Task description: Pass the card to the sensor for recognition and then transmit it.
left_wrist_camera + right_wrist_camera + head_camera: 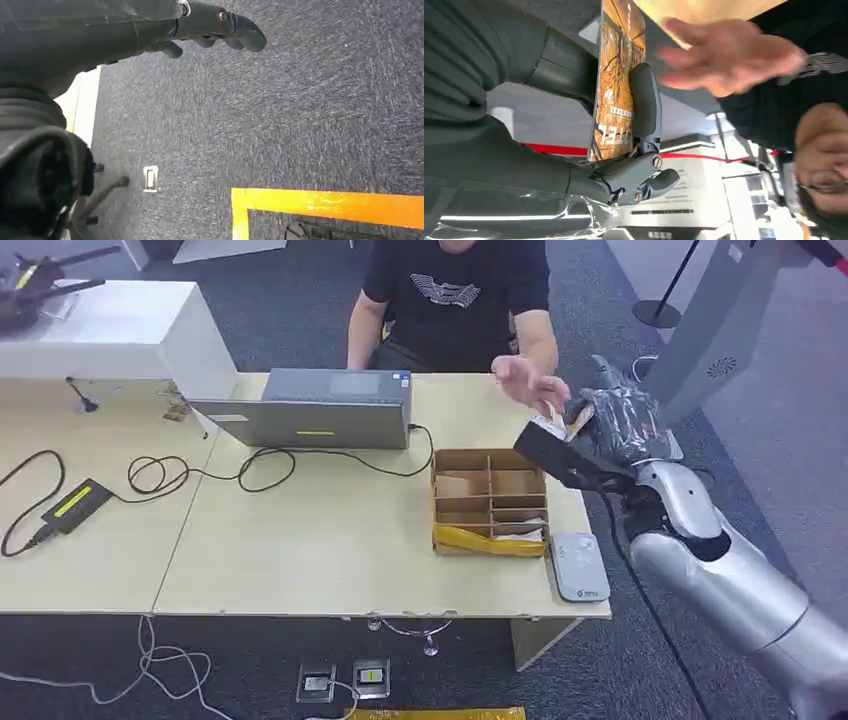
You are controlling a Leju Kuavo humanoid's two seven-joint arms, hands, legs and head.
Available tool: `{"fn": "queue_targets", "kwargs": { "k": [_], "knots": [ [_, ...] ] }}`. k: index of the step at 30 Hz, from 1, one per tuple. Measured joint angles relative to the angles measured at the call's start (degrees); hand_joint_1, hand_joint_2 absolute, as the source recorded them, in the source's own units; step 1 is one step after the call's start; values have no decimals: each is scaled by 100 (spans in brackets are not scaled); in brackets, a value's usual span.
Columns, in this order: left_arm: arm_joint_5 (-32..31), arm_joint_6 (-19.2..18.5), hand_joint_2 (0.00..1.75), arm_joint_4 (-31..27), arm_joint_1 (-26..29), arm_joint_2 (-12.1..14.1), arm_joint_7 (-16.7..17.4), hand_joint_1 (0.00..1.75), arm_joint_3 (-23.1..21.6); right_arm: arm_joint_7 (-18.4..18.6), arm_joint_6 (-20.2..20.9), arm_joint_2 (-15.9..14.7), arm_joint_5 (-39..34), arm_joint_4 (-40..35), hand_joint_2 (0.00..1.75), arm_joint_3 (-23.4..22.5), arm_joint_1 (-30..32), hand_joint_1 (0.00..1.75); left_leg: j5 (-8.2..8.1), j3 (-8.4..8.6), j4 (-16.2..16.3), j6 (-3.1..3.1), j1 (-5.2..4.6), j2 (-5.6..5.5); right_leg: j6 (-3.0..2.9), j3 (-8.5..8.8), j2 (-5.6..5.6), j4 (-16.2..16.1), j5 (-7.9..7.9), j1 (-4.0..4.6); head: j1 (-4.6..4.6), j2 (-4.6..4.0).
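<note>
Pinched upright between thumb and fingers of the right hand point(624, 150), the card point(616, 85) is raised over the counter's point(300, 550) far right corner toward a person's open hand point(530, 385), apparently for handover, while the left hand point(210, 30) hangs empty, fingers loosely curled.

Person's hand point(530, 383) is motion-blurred, so I can't tell whether it touches the card point(562, 424). Card is mostly hidden behind my right hand point(610, 425) in the head view. Card print point(616, 85) too small to read. Left hand point(210, 30) cut off at frame top.
</note>
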Motion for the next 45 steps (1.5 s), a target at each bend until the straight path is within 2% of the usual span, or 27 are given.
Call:
{"fn": "queue_targets", "kwargs": {
  "k": [8, 17, 18, 27, 37, 45],
  "knots": [
    [-7, -50, 0, -17, -18, 0, -68, 0, -129, -155, -190, 407, -65, 514, 175, 217, -75, 175, 2, -4, 0, -3, 2, -8, 0, -1, -4, -2, 0, 1, 4, -2],
    [-46, -122, 0, -17, -20, 2, -68, 0, -251, -171, -326, 577, -120, 925, 175, 313, -54, 175, 2, -4, 0, -3, 2, -7, 0, -3, -4, -2, 0, 1, 4, 0],
    [-55, -125, 0, -17, -20, 2, -68, 0, -260, -147, -339, 579, -112, 953, 175, 315, -50, 0, 2, -4, 0, -3, 2, -7, 0, -4, -4, -2, 0, 1, 4, 0],
    [-57, -131, 0, -17, -21, 4, -68, 0, -350, 306, -254, 582, 490, 1041, 175, 304, 94, 0, 2, -2, 0, -3, 2, -2, 0, -7, 0, -3, 0, 1, 4, 0],
    [31, -125, 0, -33, -21, 28, -68, 0, -450, 400, -22, 534, 393, 1030, 175, 269, 283, 0, 2, -2, 1, -3, 2, -1, 0, -7, 0, -3, 0, 1, 2, 0],
    [164, -114, 0, -33, -20, 42, -63, 0, -472, 520, 323, 398, 262, 606, 175, 245, 450, 0, 2, -3, 1, -3, 1, 0, 0, -9, 1, -3, 0, 1, 4, 0]
  ]
}}
